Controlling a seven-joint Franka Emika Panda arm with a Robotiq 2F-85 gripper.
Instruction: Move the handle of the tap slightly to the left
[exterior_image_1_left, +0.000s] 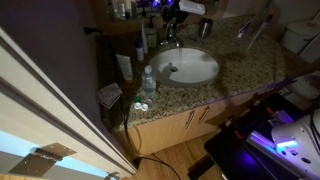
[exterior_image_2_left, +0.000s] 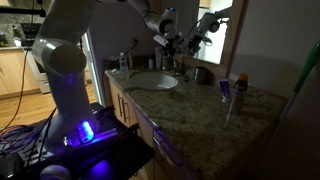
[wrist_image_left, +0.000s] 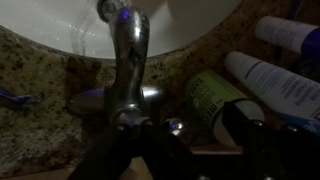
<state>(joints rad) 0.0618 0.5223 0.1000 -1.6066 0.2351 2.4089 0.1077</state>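
Observation:
The tap (wrist_image_left: 128, 60) is a shiny chrome faucet whose curved spout reaches over the white basin (wrist_image_left: 60, 25). It also shows in both exterior views (exterior_image_1_left: 172, 42) (exterior_image_2_left: 166, 62). In the wrist view a small shiny bit, apparently the tip of the handle (wrist_image_left: 176, 126), lies at the base of the faucet body between my dark fingers. My gripper (wrist_image_left: 185, 140) is open, with one finger close beside the faucet body and the other far off by the bottles. In both exterior views the gripper (exterior_image_1_left: 170, 22) (exterior_image_2_left: 168, 42) hangs right over the tap.
A green-labelled container (wrist_image_left: 212, 95) and white tubes (wrist_image_left: 275, 85) lie close beside the tap. A clear plastic bottle (exterior_image_1_left: 148, 82) stands at the basin's near side, a grey metal cup (exterior_image_2_left: 200, 73) beyond it. The granite counter (exterior_image_1_left: 245, 65) ends at a wall mirror.

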